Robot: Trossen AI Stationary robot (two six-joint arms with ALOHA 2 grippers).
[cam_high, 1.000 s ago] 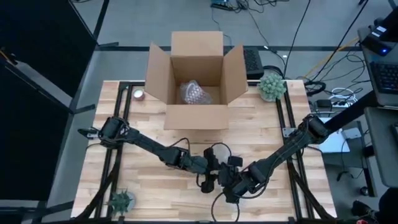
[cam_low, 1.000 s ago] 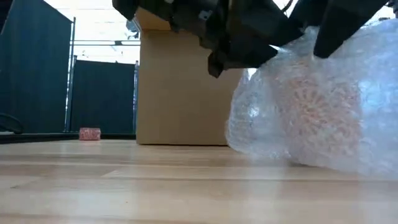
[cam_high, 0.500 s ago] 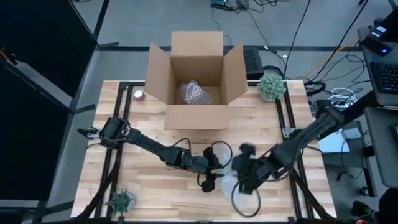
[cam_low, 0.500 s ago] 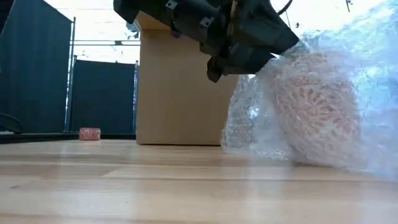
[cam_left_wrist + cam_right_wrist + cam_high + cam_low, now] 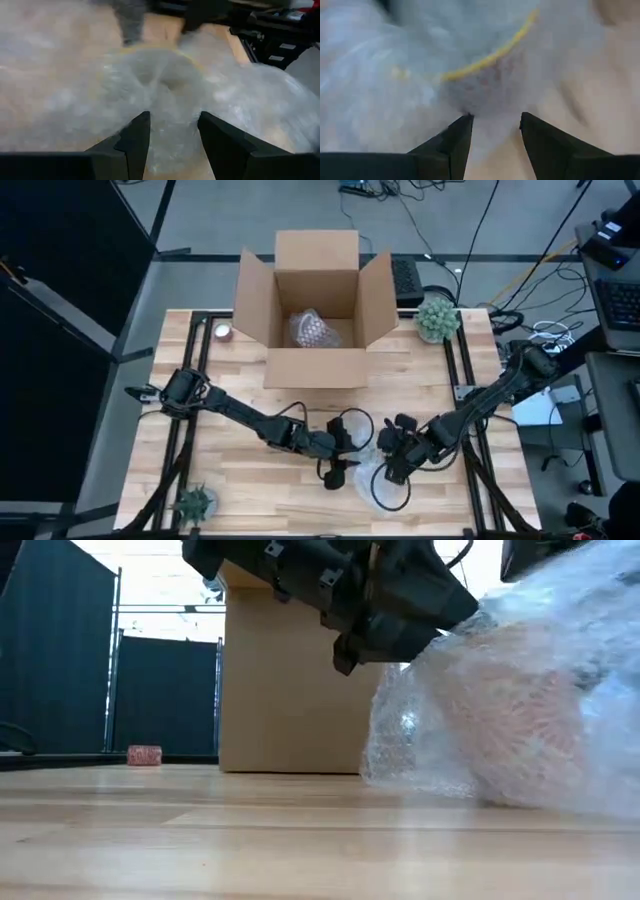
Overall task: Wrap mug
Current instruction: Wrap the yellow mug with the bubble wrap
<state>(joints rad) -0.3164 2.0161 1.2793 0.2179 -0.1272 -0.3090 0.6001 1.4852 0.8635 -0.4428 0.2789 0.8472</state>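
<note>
The mug point(image 5: 520, 730), a rounded cup with a reddish-pink pattern, lies swaddled in clear bubble wrap point(image 5: 383, 480) on the pale wooden slat table point(image 5: 250, 490), toward its near edge and a little right of centre. From table height the patterned body shows through the plastic, and the bundle rests on the wood in front of a tall brown cardboard box point(image 5: 316, 305).

My left gripper point(image 5: 345, 455) sits just beside the bundle on its left, touching the wrap. In my left wrist view my two dark fingers point(image 5: 135, 140) stand a little apart with crumpled bubble wrap bunched between them; they appear to pinch the plastic, though I cannot be sure how firm the hold is. A thin yellow rim point(image 5: 165, 50) curves through the wrap just ahead of those fingers.

My right gripper point(image 5: 393, 452) is on the bundle's right side, close against it and near my left gripper. In my right wrist view its fingers point(image 5: 457, 137) are likewise slightly parted with wrap gathered between them, and the same yellow rim arcs just beyond.

The box stands open at the far side of the table, flaps spread, with another bubble-wrapped object point(image 5: 312, 330) inside. A small green potted plant point(image 5: 437, 318) sits at the far right corner, another spiky green plant point(image 5: 195, 502) at the near left, and a small round pink object point(image 5: 222, 332) left of the box.
</note>
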